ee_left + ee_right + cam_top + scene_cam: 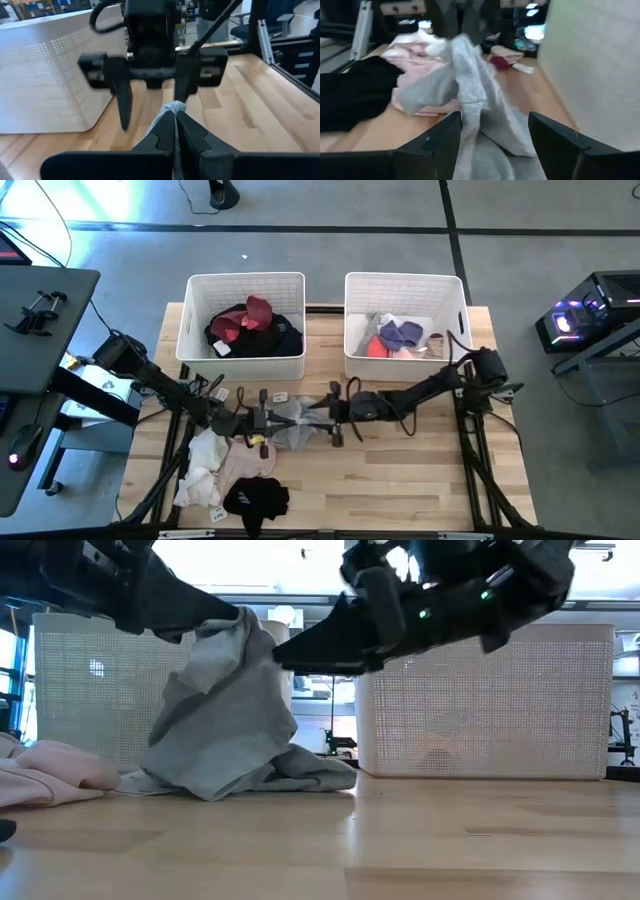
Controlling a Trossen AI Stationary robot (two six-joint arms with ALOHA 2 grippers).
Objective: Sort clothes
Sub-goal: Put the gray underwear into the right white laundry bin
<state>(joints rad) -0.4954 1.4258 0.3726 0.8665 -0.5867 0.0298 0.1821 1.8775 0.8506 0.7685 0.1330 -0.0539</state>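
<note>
A grey garment (225,710) is raised at its top and rests with its lower part on the table between my two grippers. My left gripper (270,420) is shut on it; it also shows in the left wrist view (174,122). My right gripper (328,418) is open and faces the left one. In the right wrist view (495,137) its fingers stand on either side of the hanging grey cloth (470,95). A cream garment (200,465), a pink one (245,465) and a black one (255,498) lie in a pile at the near left. My left gripper pinches a bunched bit of the grey garment's top (172,107) between its two fingers, coming about level from the table's left. The garment hangs below the fingers and its lower part (250,775) lies on the table. My right gripper: the cloth runs close by one finger (447,135); whether they touch cannot be told.
Two white bins stand at the table's far side. The left bin (200,290) holds maroon and black clothes. The right bin (455,290) holds lavender, white and coral ones. Bare wood lies at the near right (400,490).
</note>
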